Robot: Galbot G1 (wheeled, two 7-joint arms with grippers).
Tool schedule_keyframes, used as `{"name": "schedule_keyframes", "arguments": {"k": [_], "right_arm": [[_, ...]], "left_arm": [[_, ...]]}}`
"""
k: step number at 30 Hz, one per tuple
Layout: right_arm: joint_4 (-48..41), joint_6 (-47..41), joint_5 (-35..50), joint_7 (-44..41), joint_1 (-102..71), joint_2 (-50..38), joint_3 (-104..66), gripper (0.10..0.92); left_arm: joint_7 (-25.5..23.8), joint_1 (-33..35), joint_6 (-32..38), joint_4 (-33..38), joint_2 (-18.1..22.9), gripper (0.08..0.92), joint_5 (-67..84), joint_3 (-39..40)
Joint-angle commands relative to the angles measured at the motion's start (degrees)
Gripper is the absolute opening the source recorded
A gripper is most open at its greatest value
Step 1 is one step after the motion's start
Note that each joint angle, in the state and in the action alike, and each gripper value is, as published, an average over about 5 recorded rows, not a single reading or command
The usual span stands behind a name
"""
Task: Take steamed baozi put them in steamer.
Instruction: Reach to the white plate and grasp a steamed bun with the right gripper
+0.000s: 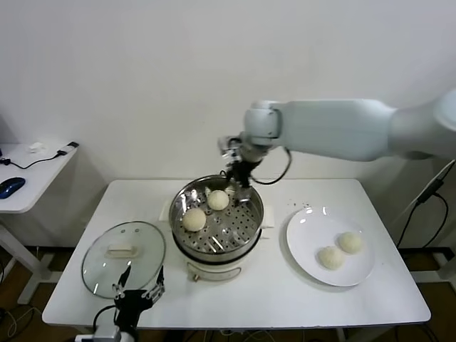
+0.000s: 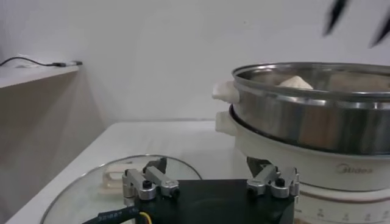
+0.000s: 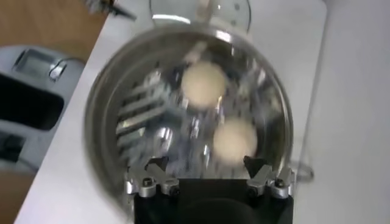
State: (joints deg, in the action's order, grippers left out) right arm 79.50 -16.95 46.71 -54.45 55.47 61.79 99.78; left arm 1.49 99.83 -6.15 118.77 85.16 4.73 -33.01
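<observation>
Currently two baozi (image 1: 206, 209) in steamer (image 1: 246, 235), two on plate (image 1: 306, 249).

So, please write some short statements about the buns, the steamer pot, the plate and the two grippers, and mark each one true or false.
1. Two cream-white round buns lie in the shiny steel steamer pot. True.
2. The flat white plate holds three buns. False: it holds two.
3. The round glass lid covers the pot. False: it lies on the table at the robot's left.
4. The right gripper is open above the pot's far rim. True.
5. The left gripper holds a bun. False: it is open and empty.
</observation>
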Motion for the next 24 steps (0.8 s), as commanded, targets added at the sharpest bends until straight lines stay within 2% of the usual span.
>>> {"name": "schedule_keyframes", "arguments": {"k": [1,5,10,16,24], "right_arm": [[12.9,4.6,-12.4,-4.4,8.5,-27.1,15.0,0.823],[12.2,3.8,-18.5,-2.9,-0.9,-32.7,13.3,0.823],[8.4,1.4,-24.3,0.4,-16.1,-35.0,2.3,0.823],[4.2,-1.4,-26.9,3.7,-29.7,-33.2,-8.9,0.823],[-2.7,-3.2,-28.3,5.9,-37.1,-28.1,-16.0,0.823]], "left_arm": [[-0.1,-0.4,-0.1,-0.6,0.0,0.823,-0.1,-0.1],[-0.1,-0.5,-0.3,-0.7,0.2,0.823,-0.1,-0.3],[-0.1,-0.1,-0.2,-0.7,0.3,0.823,-0.3,-0.4],[0.0,0.5,-0.1,-0.7,0.6,0.823,-0.4,-0.5],[0.0,1.0,0.0,-0.6,0.9,0.823,-0.7,-0.5]]}}
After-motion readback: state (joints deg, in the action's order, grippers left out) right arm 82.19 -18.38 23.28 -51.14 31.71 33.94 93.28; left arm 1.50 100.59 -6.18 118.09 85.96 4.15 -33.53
